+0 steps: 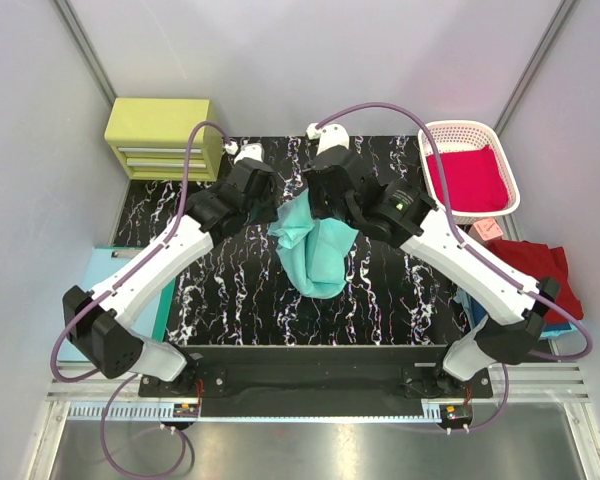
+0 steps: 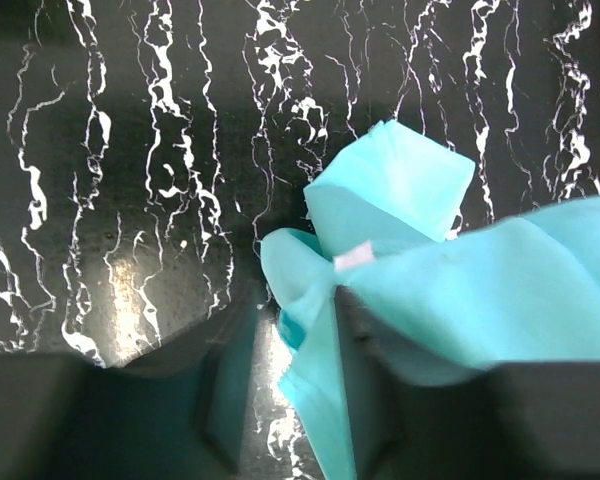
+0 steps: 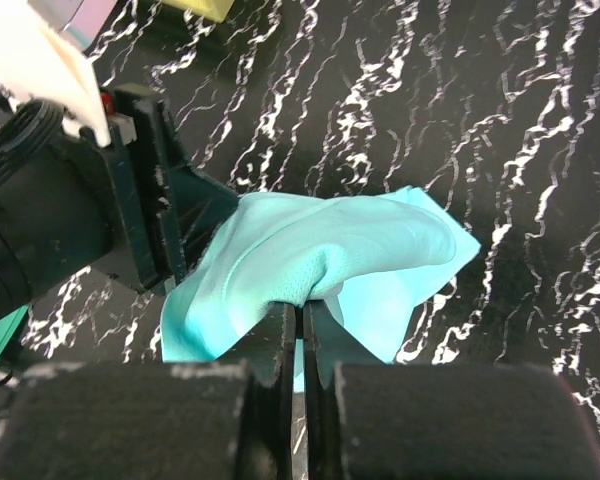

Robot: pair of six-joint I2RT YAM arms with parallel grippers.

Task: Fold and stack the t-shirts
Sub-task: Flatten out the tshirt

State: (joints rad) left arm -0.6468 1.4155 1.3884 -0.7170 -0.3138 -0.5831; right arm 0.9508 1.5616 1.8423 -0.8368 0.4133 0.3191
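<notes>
The mint-teal t-shirt (image 1: 315, 250) is bunched and lifted at its far edge over the middle of the black marbled table (image 1: 230, 290). My right gripper (image 3: 301, 310) is shut on a fold of its cloth (image 3: 330, 250), which drapes over the fingertips. My left gripper (image 2: 295, 330) is right beside it at the shirt's far left corner. Its jaws stand apart; a strip of the teal cloth (image 2: 480, 290) hangs in the gap against the right finger, and bare table shows beside it. A crimson t-shirt (image 1: 467, 178) lies in the basket. A dark red t-shirt (image 1: 535, 270) is heaped at the right edge over a blue one (image 1: 477, 312).
The white lattice basket (image 1: 442, 130) stands at the back right. A yellow-green drawer unit (image 1: 163, 135) sits at the back left. A pale blue clipboard (image 1: 105, 275) lies at the left edge under my left arm. Both arms meet above the table's middle.
</notes>
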